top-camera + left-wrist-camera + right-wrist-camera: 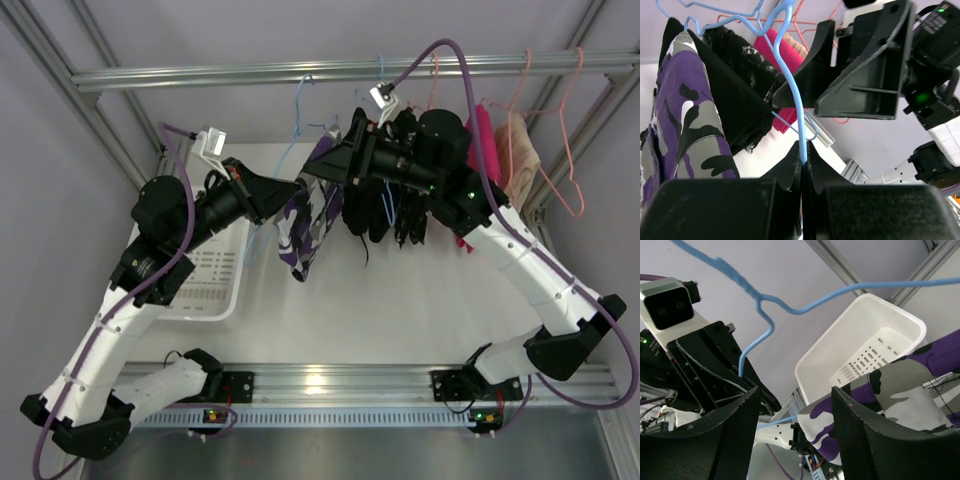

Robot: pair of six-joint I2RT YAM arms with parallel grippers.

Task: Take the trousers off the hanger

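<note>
Two pairs hang upper centre: camo trousers [305,230], black trousers [368,215] | soft, light, limp, should slide off wire | left claw [804,150] pinching blue hanger [790,75] | right claw [796,395] spread at camo cloth | grip a bunched fold

The camouflage trousers [305,225] are soft fabric printed in purple, white, grey and black. They hang draped in loose folds from the thin blue wire hanger [790,85], their lower end dangling above the counter [400,310]. The black trousers [372,222] hang just to their right, plain and dark, pressed against the camouflage pair, with thin cords trailing down; their upper part is hidden behind my right arm. The hanger stands roughly upright, and one of its wires is pinched between the closed fingers of my left gripper [804,150].
</note>
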